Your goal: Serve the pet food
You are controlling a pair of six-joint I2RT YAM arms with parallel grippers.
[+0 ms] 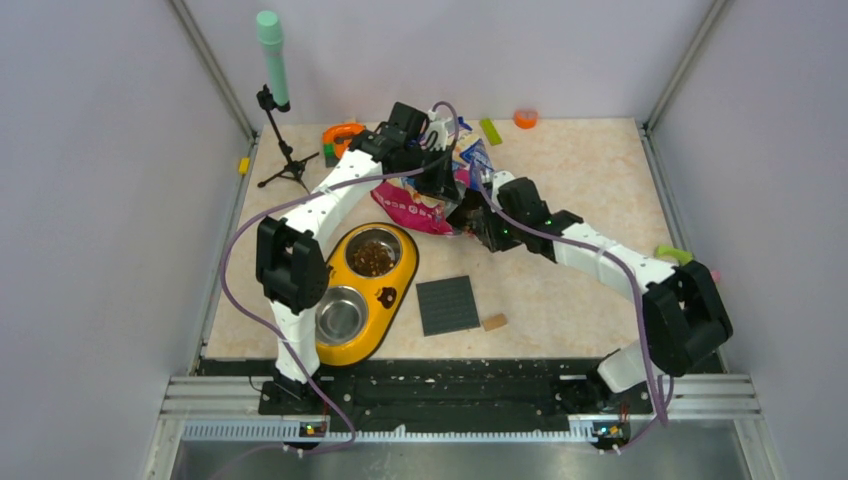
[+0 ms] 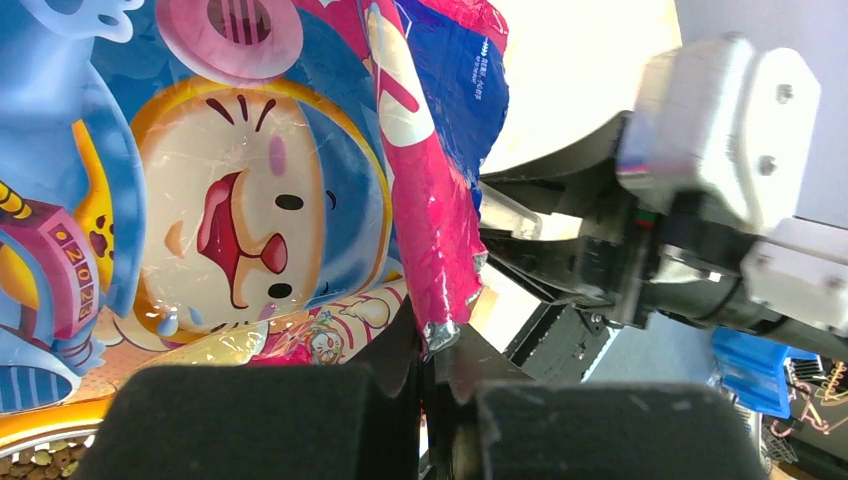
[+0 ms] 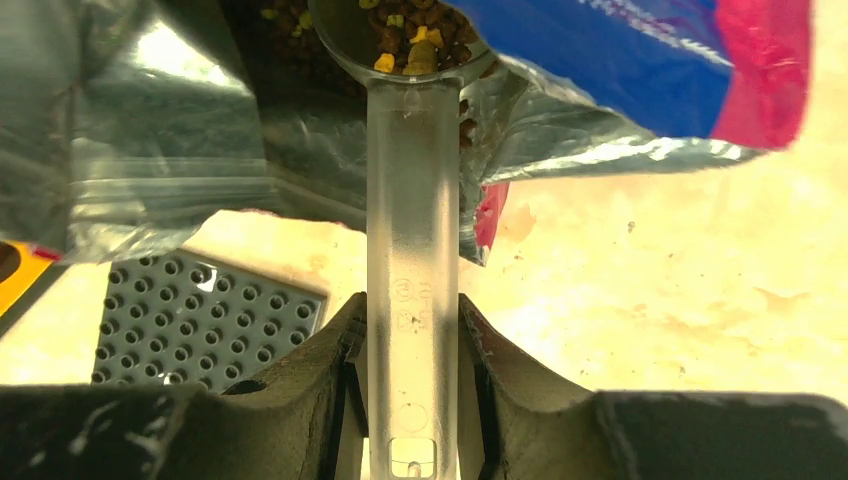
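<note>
At 8 o'clock on the surface (image 1: 590,180) I read a yellow double feeder (image 1: 404,268). Its far bowl (image 1: 347,250) holds pet food (image 1: 372,257), and its near bowl (image 1: 340,315) shows its steel bottom. Toward 12 o'clock, the left jaws pinch the bag (image 2: 250,200) by its edge. The right jaws clamp the handle of a clear scoop (image 3: 412,250). Its cup, loaded with pet food, sits in the bag mouth and is partly cut off. The bag's contents are mostly hidden.

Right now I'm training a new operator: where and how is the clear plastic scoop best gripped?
Grip the clear plastic scoop by its flat handle, across the narrow width, from the tail end, as the right gripper does. Its cup sits in the glossy blue-pink bag, holding brown kibble; only the handle is free.
</note>
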